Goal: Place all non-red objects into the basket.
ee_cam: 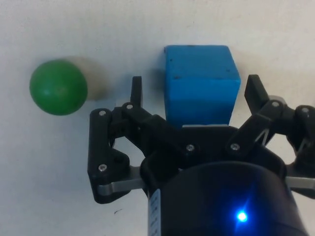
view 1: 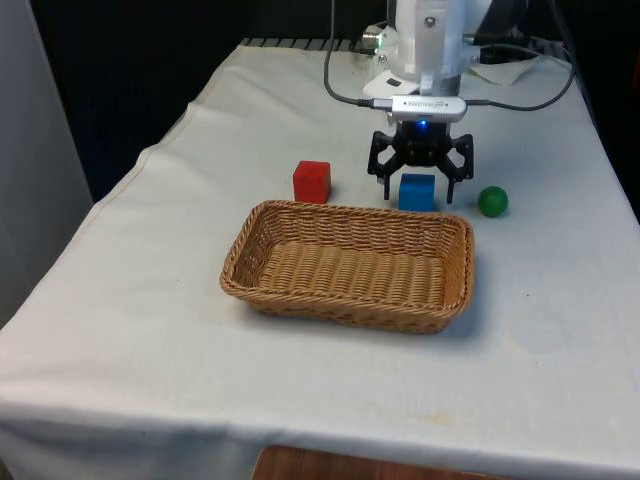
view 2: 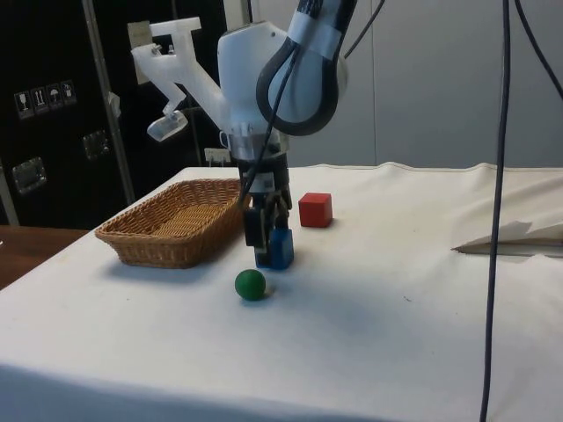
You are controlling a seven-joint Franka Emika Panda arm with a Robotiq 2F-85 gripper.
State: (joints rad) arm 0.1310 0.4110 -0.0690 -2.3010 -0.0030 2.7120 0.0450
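Observation:
A blue cube rests on the white cloth just behind the far rim of the wicker basket. My gripper is lowered around the cube, open, one finger on each side. In the wrist view the blue cube sits between the fingertips with a gap on the ball's side. A green ball lies to the front view's right of the cube. A red cube stands to its left. From the side, the gripper hides part of the blue cube, with the green ball nearer the camera.
The basket has nothing in it. The red cube stands close beyond the gripper in the side view. Cables trail over the table's far end. A folded white sheet lies at the side view's right edge.

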